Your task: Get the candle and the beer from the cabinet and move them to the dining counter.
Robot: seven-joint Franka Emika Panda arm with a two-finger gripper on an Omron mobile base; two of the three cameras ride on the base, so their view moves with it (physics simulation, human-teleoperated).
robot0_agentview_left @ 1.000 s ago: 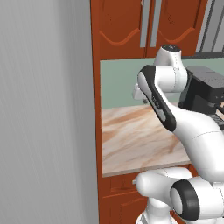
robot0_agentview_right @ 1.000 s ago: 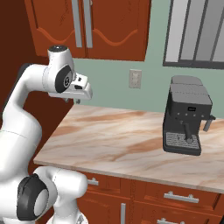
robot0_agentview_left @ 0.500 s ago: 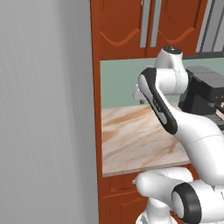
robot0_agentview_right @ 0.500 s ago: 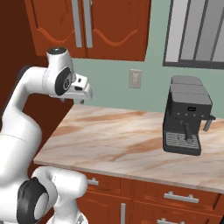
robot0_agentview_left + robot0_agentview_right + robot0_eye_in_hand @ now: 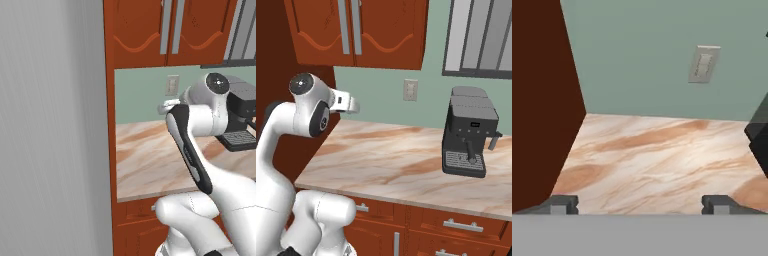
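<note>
Poised before the shut cabinet (image 5: 356,32), gripper (image 5: 639,202) spread wide and empty above a marble countertop (image 5: 401,167). Candle and beer presumably behind the two closed doors. Next, likely: reaching up for one of two grey handles (image 5: 344,27). One coffee machine (image 5: 468,132), one wall outlet (image 5: 703,64).
</note>
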